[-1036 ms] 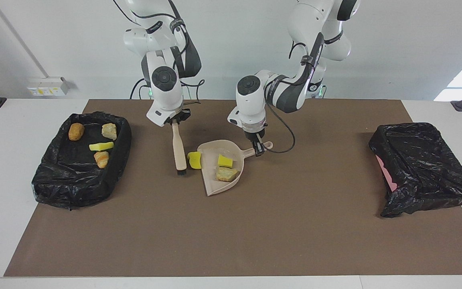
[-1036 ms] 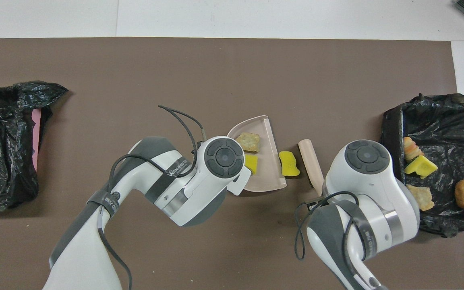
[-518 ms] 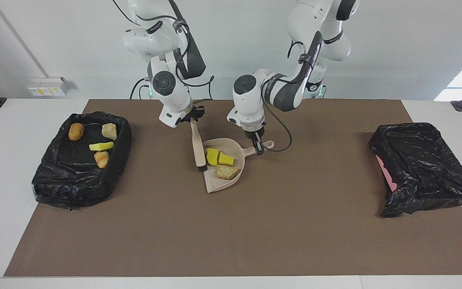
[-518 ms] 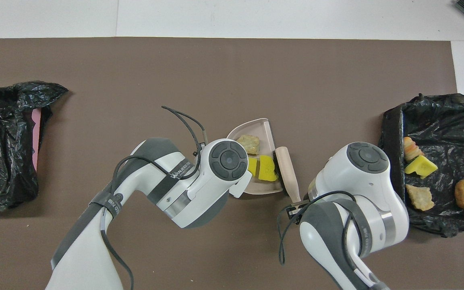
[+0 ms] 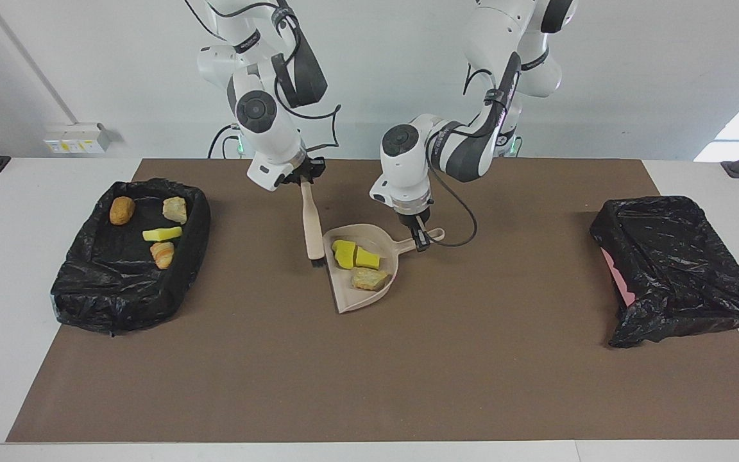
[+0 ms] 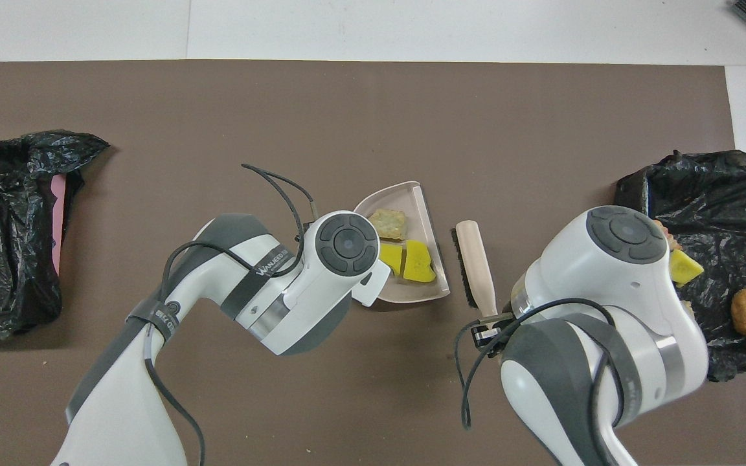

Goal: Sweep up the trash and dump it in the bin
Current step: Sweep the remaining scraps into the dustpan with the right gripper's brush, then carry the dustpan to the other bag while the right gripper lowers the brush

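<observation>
A beige dustpan (image 5: 348,296) (image 6: 412,295) lies mid-table with three pieces of trash in it: two yellow sponge pieces (image 5: 344,252) (image 5: 367,258) (image 6: 418,262) and a tan lump (image 5: 369,279) (image 6: 389,223). My left gripper (image 5: 418,240) is shut on the dustpan's handle (image 5: 430,236); in the overhead view the wrist hides it. My right gripper (image 5: 305,180) (image 6: 488,321) is shut on the beige brush (image 5: 310,221) (image 6: 476,268). The brush hangs bristles down beside the dustpan's mouth, apart from it, on the side of the right arm's end.
A black-lined bin (image 5: 87,301) (image 6: 723,188) at the right arm's end holds several more scraps, yellow and orange-brown (image 5: 161,234) (image 5: 122,210). A second black-bagged bin (image 5: 677,269) (image 6: 4,226) sits at the left arm's end. A brown mat (image 5: 369,372) covers the table.
The brush pushed the loose yellow sponge piece into the dustpan, then drew back from its mouth. The dustpan shifted slightly toward the left arm's end.
</observation>
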`<state>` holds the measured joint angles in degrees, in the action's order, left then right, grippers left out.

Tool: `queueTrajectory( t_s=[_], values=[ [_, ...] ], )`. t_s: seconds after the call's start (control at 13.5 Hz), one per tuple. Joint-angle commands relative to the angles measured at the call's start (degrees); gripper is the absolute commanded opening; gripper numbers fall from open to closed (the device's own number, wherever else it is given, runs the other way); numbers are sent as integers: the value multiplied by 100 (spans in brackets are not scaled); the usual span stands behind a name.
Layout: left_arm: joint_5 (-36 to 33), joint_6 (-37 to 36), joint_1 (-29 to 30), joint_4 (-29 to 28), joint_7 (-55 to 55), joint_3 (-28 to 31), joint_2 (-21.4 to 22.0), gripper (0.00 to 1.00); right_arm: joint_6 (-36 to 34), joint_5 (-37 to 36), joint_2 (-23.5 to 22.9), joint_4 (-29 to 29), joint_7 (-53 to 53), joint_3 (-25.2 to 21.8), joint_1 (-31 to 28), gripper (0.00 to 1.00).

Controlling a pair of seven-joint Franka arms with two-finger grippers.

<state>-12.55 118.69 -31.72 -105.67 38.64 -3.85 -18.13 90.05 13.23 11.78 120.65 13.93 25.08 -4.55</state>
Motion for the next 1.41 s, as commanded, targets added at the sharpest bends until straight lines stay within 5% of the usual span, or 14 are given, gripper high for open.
queueTrajectory(
  t_s=[0.0,0.22,0.52,0.96,1.26,1.33],
  values=[
    [103,129,586,-86,957,-11,205,0,-120,4,544,248,1020,94,662,0],
    [340,50,1245,203,2310,-2,205,0,789,265,492,791,2208,94,1639,0],
    [596,-519,2028,861,3630,-2,187,0,1820,505,18,1197,2290,103,2325,0],
    [596,-1926,3222,1733,5266,77,433,0,3113,505,61,2278,2421,103,2696,0],
    [569,-1780,4391,1742,6846,95,530,0,3537,496,-18,2499,2492,103,2828,0],
    [569,-1718,4664,1777,7180,95,530,0,3511,444,-53,2464,2466,103,2828,47]
  ],
)
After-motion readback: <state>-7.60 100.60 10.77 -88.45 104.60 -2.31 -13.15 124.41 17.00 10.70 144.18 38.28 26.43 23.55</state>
